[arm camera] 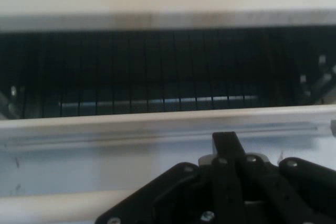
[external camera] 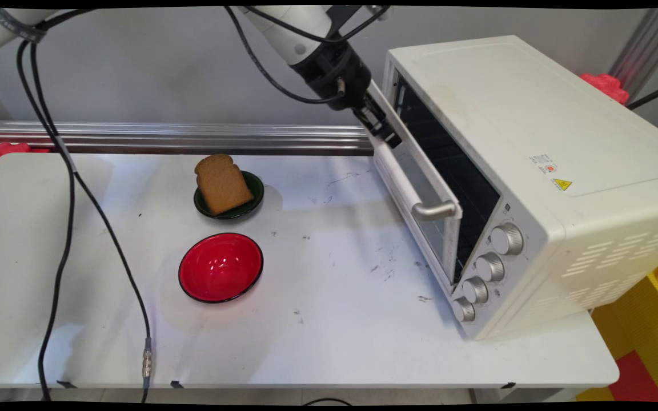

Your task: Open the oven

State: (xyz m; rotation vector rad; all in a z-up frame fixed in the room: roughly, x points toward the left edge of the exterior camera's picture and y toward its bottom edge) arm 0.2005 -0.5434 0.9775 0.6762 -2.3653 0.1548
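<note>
The toaster oven [external camera: 534, 171] bears a yellow warning-triangle sticker [external camera: 562, 184] and a small label [external camera: 545, 164] too small to read.

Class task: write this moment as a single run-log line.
gripper: at top edge of oven door, fingers unclear | door: partly open | toast: in green bowl | red bowl: empty

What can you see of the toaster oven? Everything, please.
The toaster oven is a cream-white metal box on the table's right side, angled, with vent slots on its side and four silver knobs. Its glass door, with a silver-ended handle, hangs partly open, showing a dark interior with a wire rack. The gripper is at the door's top edge.
</note>
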